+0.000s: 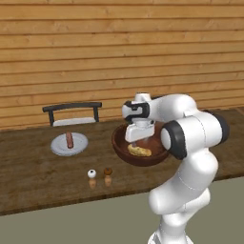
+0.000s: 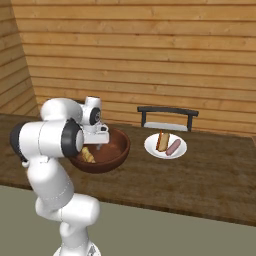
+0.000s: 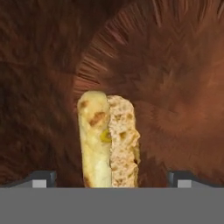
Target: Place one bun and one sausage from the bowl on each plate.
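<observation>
The dark reddish-brown bowl (image 1: pixel 157 155) (image 2: pixel 117 150) (image 3: pixel 175 78) holds a yellowish-tan bun (image 1: pixel 139 150) (image 2: pixel 88 154) (image 3: pixel 107 135) lying on its floor. My gripper (image 1: pixel 136 143) (image 2: pixel 98 146) (image 3: pixel 111 179) hangs down inside the bowl just above the bun. It is open, with one fingertip (image 3: pixel 41 178) on each side of the bun's near end and not touching it. In the left base view a plate (image 1: pixel 57 147) carries a sausage (image 1: pixel 69 139). In the right base view a plate (image 2: pixel 152 149) carries an orange bun (image 2: pixel 162 140) beside a sausage (image 2: pixel 173 147).
A dark chair (image 1: pixel 71 107) (image 2: pixel 167 111) stands by the wooden wall behind the plate. Two small shakers (image 1: pixel 92 178) (image 1: pixel 108 176) stand near the counter's front edge, left of the bowl. My arm's white body blocks part of the counter beside the bowl.
</observation>
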Motion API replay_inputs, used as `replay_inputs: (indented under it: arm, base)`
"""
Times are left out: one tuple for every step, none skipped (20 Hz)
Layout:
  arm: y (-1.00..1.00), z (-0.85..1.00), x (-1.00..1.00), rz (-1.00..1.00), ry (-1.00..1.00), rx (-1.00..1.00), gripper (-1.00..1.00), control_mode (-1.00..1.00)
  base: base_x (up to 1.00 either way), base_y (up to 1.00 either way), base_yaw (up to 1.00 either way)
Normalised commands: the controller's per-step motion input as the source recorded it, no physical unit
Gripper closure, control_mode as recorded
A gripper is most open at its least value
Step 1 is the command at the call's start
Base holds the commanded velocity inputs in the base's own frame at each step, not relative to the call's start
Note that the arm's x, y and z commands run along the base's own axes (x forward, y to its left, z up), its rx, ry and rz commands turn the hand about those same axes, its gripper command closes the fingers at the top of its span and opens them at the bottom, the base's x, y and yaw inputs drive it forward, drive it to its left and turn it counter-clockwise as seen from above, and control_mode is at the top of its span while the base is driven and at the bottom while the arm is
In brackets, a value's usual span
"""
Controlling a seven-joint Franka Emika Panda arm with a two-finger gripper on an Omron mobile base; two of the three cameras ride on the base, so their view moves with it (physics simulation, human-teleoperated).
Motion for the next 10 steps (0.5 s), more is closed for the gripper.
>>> replay_inputs:
  arm:
    - [0.04,-0.18,-0.14,0.12,0.07,0.03,-1.00,-1.00]
    - [0.05,-0.05,-0.27,0.11,0.07,0.01,-1.00,-1.00]
    - [0.07,-0.17,-0.28,0.11,0.01,0.00,-1.00,-1.00]
    - [0.05,-0.15,-0.21,0.10,0.02,0.00,-1.00,-1.00]
    - [0.00,-0.11,-0.25,0.11,0.04,0.01,-1.00,-1.00]
    - [0.00,-0.18,-0.21,0.11,0.04,0.01,-1.00,-1.00]
    - [0.00,-0.16,-0.22,0.11,0.05,0.01,-1.00,-1.00]
    - [0.00,-0.17,-0.24,0.11,0.04,0.01,-1.00,-1.00]
    - [0.00,-0.15,-0.21,0.11,0.05,0.03,-1.00,-1.00]
    - [0.00,-0.18,-0.11,0.10,0.07,0.04,-1.00,-1.00]
  base:
    - [0.00,0.00,0.00]
    - [0.00,0.00,0.00]
    - [0.00,0.00,0.00]
    - [0.00,0.00,0.00]
    - [0.00,0.00,0.00]
    - [0.00,0.00,0.00]
    - [0.00,0.00,0.00]
    - [0.00,0.00,0.00]
    - [0.00,0.00,0.00]
    - [0.00,0.00,0.00]
